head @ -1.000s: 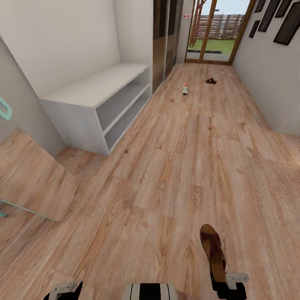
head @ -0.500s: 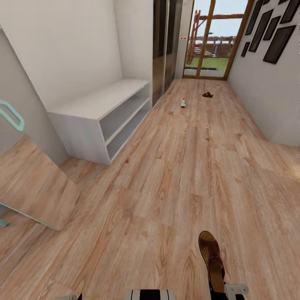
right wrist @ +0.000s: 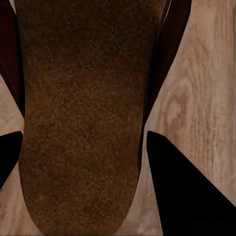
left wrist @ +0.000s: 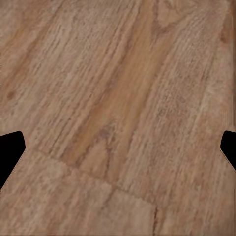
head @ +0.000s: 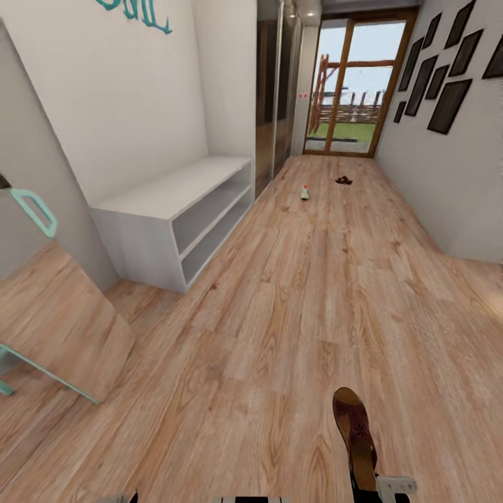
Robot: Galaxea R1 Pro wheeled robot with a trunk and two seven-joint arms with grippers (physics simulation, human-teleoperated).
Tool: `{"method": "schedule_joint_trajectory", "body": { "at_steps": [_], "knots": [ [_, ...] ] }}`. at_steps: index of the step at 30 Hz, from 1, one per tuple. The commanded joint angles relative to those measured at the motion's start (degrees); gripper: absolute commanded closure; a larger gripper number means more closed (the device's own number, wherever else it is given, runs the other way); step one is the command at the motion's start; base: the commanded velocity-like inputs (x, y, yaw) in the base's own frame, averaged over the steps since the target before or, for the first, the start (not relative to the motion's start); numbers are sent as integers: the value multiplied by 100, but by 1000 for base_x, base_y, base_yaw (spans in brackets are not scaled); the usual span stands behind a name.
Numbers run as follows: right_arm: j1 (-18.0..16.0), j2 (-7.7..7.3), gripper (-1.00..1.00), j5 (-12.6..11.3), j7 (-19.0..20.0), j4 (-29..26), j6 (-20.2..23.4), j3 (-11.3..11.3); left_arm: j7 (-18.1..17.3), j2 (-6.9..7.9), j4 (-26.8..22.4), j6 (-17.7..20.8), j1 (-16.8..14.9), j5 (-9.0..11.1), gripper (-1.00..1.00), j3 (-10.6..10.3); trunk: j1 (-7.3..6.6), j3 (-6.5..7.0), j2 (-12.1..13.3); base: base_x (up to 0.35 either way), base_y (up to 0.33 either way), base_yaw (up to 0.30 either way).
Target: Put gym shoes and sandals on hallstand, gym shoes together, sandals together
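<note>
Wood-grain corridor floor (head: pixel 293 307) runs from the robot toward a glazed door (head: pixel 347 87) at 12 o'clock, with dark picture frames (head: pixel 447 59) hung on the wall at 2 o'clock. A plain white two-shelf bench (head: pixel 178 220) stands against the wall at 10 o'clock, its shelves open to the passage. Teal lettering (head: pixel 136 12) marks the wall above it, and a leaning mirror with a teal frame (head: pixel 49 328) reflects the planks at 8 o'clock.

At 5 o'clock, close to the robot, a dark brown sandal (head: pixel 355 436) points up the corridor, its heel end held at the right gripper (head: pixel 381 489). The right wrist view looks straight onto the sandal's rough brown sole (right wrist: pixel 81 118), with the gripper's dark fingers (right wrist: pixel 184 187) close on either side of it, pinching the sandal, and floor planks showing past its edge.

Far down the corridor, near the door at 12 o'clock, a gym shoe (head: pixel 304 192) sits on the floor, with a second sandal (head: pixel 343 181) lying just beyond it toward 1 o'clock; the two are near each other but apart.

The left wrist view shows the left gripper (left wrist: pixel 118 147) above bare planks, its two dark fingertips (left wrist: pixel 10 147) spread wide with nothing between them.
</note>
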Motion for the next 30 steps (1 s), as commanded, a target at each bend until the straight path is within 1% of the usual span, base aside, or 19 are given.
{"method": "schedule_joint_trajectory", "body": {
  "at_steps": [1,8,16,22,30],
  "knots": [
    [-2,1,100,-7,-14,5,-15,6,-54,-5,4,-12,-5,-20,-100,47,-3,28,0,0,0,0],
    [0,7,100,-8,-17,5,-15,6,-54,-5,6,-12,-5,-20,-100,45,-21,237,10,0,0,0],
    [-2,8,100,-9,-23,5,-15,6,-54,-5,7,-12,-5,-20,-100,47,-42,424,20,0,0,0],
    [-2,15,100,-9,-23,5,-15,6,-54,-5,5,-12,-5,-20,-100,46,-174,532,261,0,0,36],
    [-1,33,100,-9,-29,5,-15,6,-54,-5,5,-12,-5,-19,-100,47,-350,676,582,0,0,223]
  ]
}}
